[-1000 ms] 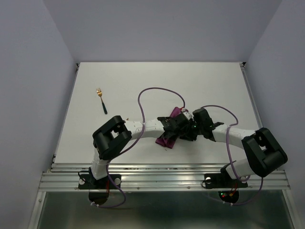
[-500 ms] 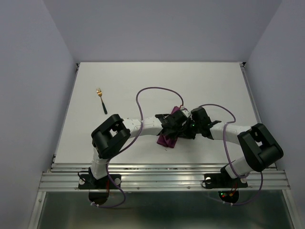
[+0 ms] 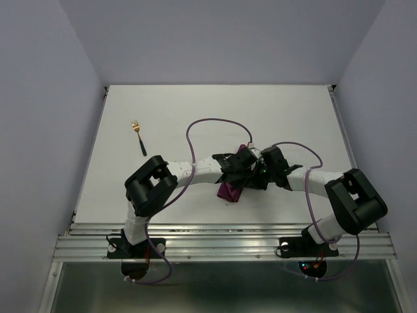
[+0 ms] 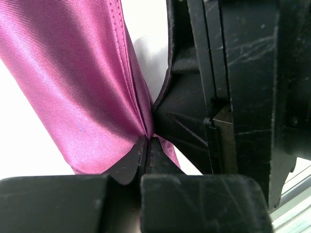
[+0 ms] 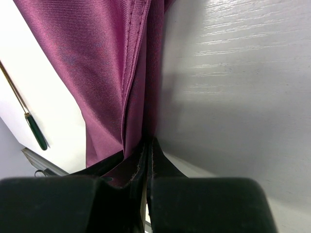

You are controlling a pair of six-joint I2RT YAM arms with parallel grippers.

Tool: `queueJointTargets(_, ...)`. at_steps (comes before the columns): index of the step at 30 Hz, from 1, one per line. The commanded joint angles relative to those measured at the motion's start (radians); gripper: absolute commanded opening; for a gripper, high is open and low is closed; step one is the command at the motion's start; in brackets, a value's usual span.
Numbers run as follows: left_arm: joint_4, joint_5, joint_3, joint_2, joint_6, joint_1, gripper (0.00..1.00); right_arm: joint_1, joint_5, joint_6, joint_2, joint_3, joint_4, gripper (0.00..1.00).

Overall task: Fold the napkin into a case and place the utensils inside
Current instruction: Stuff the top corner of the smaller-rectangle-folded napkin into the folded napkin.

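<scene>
Left hand (image 4: 146,145) is clenched on a napkin (image 4: 82,87) edge, cloth pinched right at the tips. Right hand (image 5: 147,151) is clamped on a hemmed edge of the same cloth. The napkin sits mid-surface (image 3: 195,104), bunched into a narrow strip between and partly under the 2 hands. It doesn't look like a clean case yet.

Risks: both pinches are at the very fingertips and the cloth looks slick, so pulling apart could slip 1 edge out and lose the fold. The 2 wrists are nearly touching, so any crossing move could clash them. Uneven pull would skew the layers.

Around: fork (image 3: 136,130) is far left, well apart from the napkin, with nothing blocking it. Right wrist view shows a dark-handled utensil (image 5: 35,130) past the cloth; cannot tell which 1. The cables (image 3: 208,122) loop over the work area and could snag.
</scene>
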Motion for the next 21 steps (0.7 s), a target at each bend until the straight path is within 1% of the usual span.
queueJointTargets(1,0.016,0.027,0.052,-0.030,-0.016,0.005,0.00,0.008,-0.007,-0.001,0.002,0.013,0.060,0.01)
queueJointTargets(4,0.016,0.027,0.056,-0.021,-0.019,0.008,0.00,0.008,-0.005,0.001,0.000,0.009,0.060,0.01)
queueJointTargets(6,0.019,-0.008,0.061,-0.012,-0.022,0.011,0.00,0.008,-0.007,0.001,-0.005,0.009,0.058,0.01)
queueJointTargets(9,0.019,-0.016,0.071,0.001,-0.027,0.014,0.00,0.008,-0.007,0.002,-0.005,0.009,0.057,0.01)
queueJointTargets(15,0.016,0.000,0.088,0.013,-0.021,0.014,0.00,0.008,-0.001,0.009,-0.020,-0.001,0.054,0.01)
queueJointTargets(18,0.012,0.006,0.085,0.012,-0.015,0.013,0.00,0.008,0.004,0.009,-0.026,-0.001,0.049,0.01)
queueJointTargets(21,-0.001,0.003,0.085,0.010,-0.011,0.013,0.00,0.008,0.010,0.010,-0.031,0.000,0.045,0.05)
